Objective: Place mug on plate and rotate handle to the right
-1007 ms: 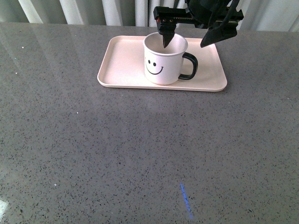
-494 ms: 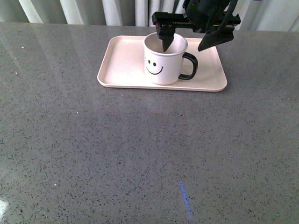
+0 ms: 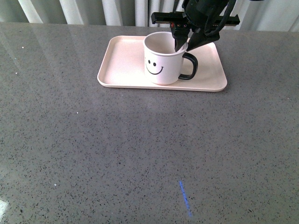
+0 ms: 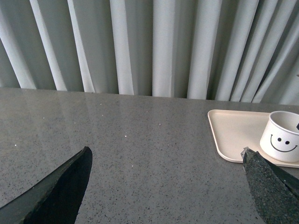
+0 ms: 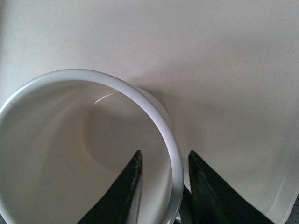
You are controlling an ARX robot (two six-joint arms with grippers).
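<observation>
The white mug (image 3: 162, 60) with a black smiley face stands upright on the pale pink plate (image 3: 124, 60) at the far side of the table. Its black handle (image 3: 190, 66) points right. My right gripper (image 3: 185, 43) comes from above and is shut on the mug's rim by the handle, one finger inside and one outside. In the right wrist view the rim (image 5: 159, 119) runs between the two fingers (image 5: 128, 186). The left wrist view shows the mug (image 4: 281, 138) and plate (image 4: 233, 130) far off. My left gripper (image 4: 166, 158) is open and empty above the table.
The grey speckled table (image 3: 140, 149) spreads out in front of the plate. Pale curtains (image 4: 149, 46) hang behind the table's far edge. A small blue mark (image 3: 185, 198) lies on the table near the front.
My right gripper's fingers have drawn together onto the mug's rim by the handle. The mug and plate have not moved.
</observation>
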